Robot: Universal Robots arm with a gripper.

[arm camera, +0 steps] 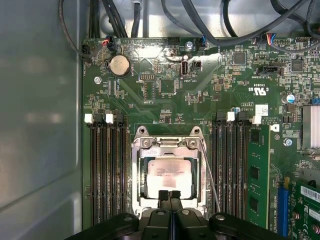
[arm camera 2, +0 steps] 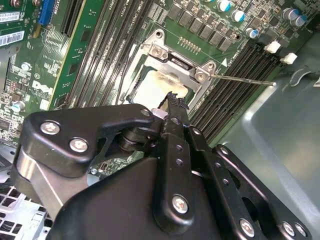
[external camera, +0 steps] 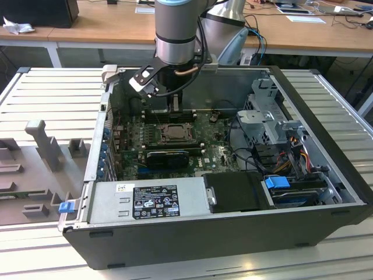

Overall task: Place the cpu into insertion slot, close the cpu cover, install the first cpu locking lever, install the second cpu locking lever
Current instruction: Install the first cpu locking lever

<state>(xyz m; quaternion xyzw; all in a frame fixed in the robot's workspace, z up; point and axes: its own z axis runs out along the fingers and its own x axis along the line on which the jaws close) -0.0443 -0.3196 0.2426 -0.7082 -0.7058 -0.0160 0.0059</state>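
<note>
We see the cpu point(arm camera: 169, 172) seated in the insertion slot point(external camera: 173, 133), right beneath the pincer point(arm camera: 169, 195), whose fingers are clenched together with nothing between them. The cpu cover point(arm camera: 167, 152) lies flat around the chip. A thin locking lever point(arm camera: 210, 175) angles free beside the pincer, over the memory slots point(arm camera: 230, 170) on the green board point(arm camera: 165, 100).

A black printed label point(external camera: 156, 201) sits on the grey power-supply box point(external camera: 108, 205), white lettering and a small white sticker point(arm camera: 261, 109) mark the green circuit board point(arm camera: 150, 107), all too small to read.
</note>
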